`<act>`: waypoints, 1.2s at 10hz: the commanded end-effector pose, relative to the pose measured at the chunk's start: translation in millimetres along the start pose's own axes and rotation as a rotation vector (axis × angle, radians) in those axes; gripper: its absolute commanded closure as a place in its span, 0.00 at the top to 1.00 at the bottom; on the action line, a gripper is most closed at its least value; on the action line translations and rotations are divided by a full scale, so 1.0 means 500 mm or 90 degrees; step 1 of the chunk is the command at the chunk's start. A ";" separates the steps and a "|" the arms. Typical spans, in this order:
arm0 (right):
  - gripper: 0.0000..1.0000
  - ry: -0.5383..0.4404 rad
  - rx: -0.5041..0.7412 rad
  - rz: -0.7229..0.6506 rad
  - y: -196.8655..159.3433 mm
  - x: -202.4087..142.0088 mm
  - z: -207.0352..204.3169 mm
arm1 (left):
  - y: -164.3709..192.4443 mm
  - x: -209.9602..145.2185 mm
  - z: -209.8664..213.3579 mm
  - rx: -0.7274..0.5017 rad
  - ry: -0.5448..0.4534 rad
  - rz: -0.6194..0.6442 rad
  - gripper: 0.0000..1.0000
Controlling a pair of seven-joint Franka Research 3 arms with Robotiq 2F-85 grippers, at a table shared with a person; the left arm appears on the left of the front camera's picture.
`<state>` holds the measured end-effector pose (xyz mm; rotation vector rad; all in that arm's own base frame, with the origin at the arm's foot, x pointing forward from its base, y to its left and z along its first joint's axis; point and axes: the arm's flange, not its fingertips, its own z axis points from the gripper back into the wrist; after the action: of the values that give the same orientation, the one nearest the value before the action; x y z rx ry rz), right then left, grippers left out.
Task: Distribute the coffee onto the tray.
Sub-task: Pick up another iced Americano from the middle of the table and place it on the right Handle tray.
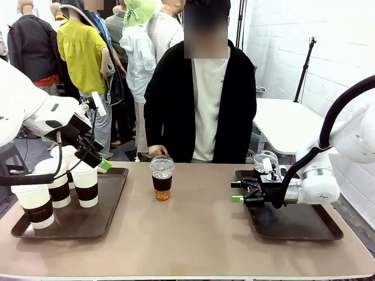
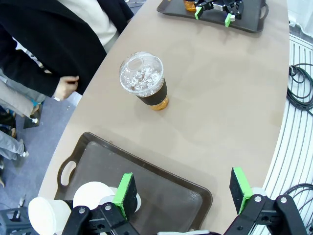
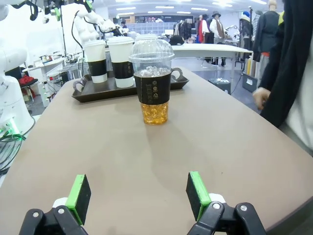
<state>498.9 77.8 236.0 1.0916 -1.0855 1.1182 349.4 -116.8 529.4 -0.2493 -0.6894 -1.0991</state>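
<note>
Left end effector (image 1: 98, 158) hangs tilted downward, jaws apart; right end effector (image 1: 237, 192) lies level, jaws spread.

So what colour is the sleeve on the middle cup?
The sleeve looks black or very dark brown, clearest in the right wrist view.

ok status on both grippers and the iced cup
left gripper open above the white cups on the left tray. right gripper open by the right tray, facing the iced cup. cup upright mid-table, untouched. person's hand at far edge.
</note>
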 end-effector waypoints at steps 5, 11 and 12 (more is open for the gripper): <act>1.00 -0.035 -0.024 -0.005 0.032 0.028 -0.094 | 0.005 -0.005 0.000 -0.012 -0.007 -0.007 1.00; 1.00 -0.011 -0.005 -0.026 0.016 0.040 -0.193 | 0.005 -0.005 0.000 -0.012 -0.007 -0.007 1.00; 1.00 -0.013 -0.002 -0.028 0.006 0.043 -0.208 | 0.005 -0.005 0.000 -0.012 -0.007 -0.007 1.00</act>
<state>496.9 172.5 244.7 1.1291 -1.0774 1.1092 349.4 -116.8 529.5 -0.2491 -0.6893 -1.0992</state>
